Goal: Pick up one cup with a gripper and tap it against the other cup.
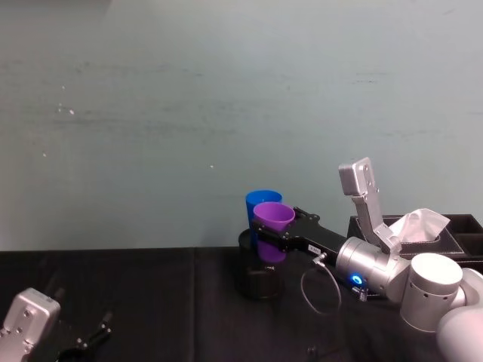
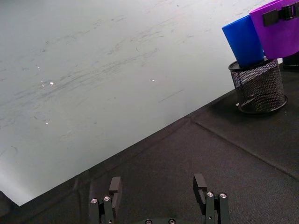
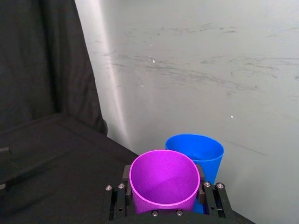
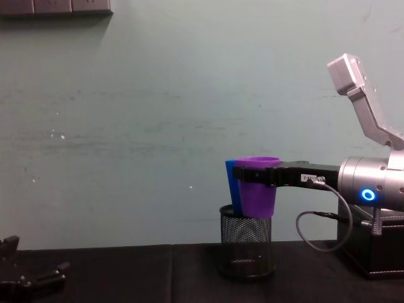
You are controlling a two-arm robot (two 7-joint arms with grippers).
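My right gripper (image 1: pixel 276 235) is shut on the purple cup (image 1: pixel 272 217) and holds it upright in the air, just above the black mesh holder (image 1: pixel 260 280). The blue cup (image 1: pixel 260 199) stands tilted inside that holder, directly behind the purple cup. From the chest view the purple cup (image 4: pixel 257 201) sits right beside the blue cup (image 4: pixel 231 187); whether they touch I cannot tell. In the right wrist view the fingers (image 3: pixel 211 196) clamp the purple cup (image 3: pixel 163 179) at its sides, the blue cup (image 3: pixel 200 150) beyond. My left gripper (image 2: pixel 159 186) rests open, low at the near left.
A black box with a white tissue (image 1: pixel 421 226) stands at the right, behind my right arm. A loose cable (image 4: pixel 319 237) hangs under the right wrist. The black cloth table (image 2: pixel 187 154) runs up to the pale green wall.
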